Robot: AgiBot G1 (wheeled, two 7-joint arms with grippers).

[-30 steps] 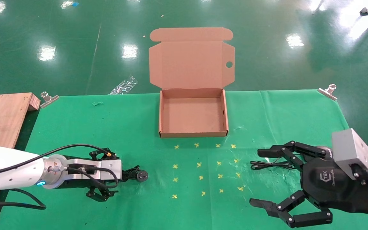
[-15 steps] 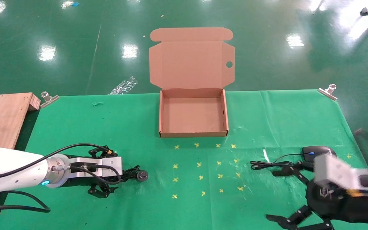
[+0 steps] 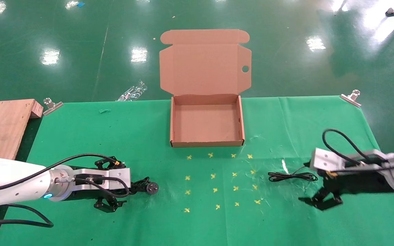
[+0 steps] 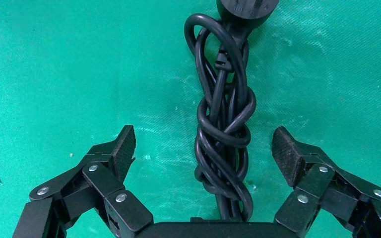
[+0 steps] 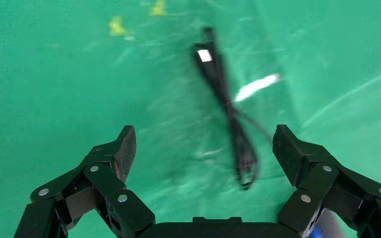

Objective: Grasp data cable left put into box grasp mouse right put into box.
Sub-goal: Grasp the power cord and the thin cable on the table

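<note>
Left gripper (image 4: 203, 148) sitting low over the green cloth (image 3: 115, 136) at the near left, jaws spread wide, 1 finger (image 4: 121, 146) on each side of the cable (image 4: 223, 129) and neither touching it. Cable lying bundled and twisted on the cloth between those fingers, round plug (image 3: 153, 188) pointing toward the table's middle. Nothing being gripped.

Right gripper (image 5: 203, 148) hovering over the near right of the cloth, jaws likewise wide apart and holding nothing. Mouse cord (image 3: 292, 176) lying in a thin bundle on the cloth just ahead of that gripper, toward the centre. Mouse body not showing in the head view, the arm covering that spot; only a blurred dark shape with a blue glint (image 5: 322, 229) showing at the wrist view's edge, too unclear for identifying.

Box (image 3: 206, 143) standing open at the far middle of the cloth, well apart from both grippers, lid (image 3: 204, 65) folded back beyond the table edge with its round hole on the right side. Tray interior showing bare cardboard.

Yellow crosses (image 3: 214, 189) marking the cloth between box and near edge. Wooden board (image 3: 2, 123) lying at the far left. 2 metal clips (image 3: 51, 105) pinning the cloth's far corners.
</note>
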